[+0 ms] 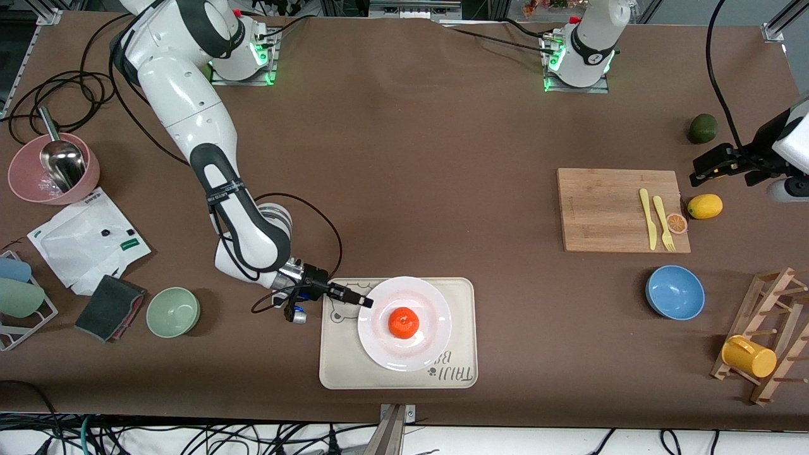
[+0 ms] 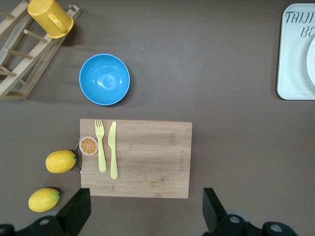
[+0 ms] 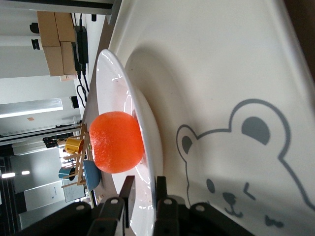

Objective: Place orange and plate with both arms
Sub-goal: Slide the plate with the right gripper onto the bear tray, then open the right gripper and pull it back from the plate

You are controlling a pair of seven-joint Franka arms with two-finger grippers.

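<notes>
- While the orange (image 1: pixel 403 323) sits upright in the middle of the plate (image 1: pixel 436 303), the plate is carried by the cream tray (image 1: pixel 461 291), nearer the front camera on the table (image 1: pixel 404 158).
- A metal scoop (image 1: pixel 62 163) is held in the pink bowl (image 1: pixel 25 189); nothing is seen in the blue bowl (image 1: pixel 675 292).
- The plate's rim is straddled by the right gripper (image 1: pixel 365 302), its fingers (image 3: pixel 127 192) narrowly parted around it.
- The left gripper (image 2: pixel 146 209) is hung over the cutting board (image 1: pixel 607 208), fingers spread wide and empty.

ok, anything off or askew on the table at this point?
Nothing stands out. The orange sits upright on the plate, which lies flat on the tray; the right gripper is at its rim.
</notes>
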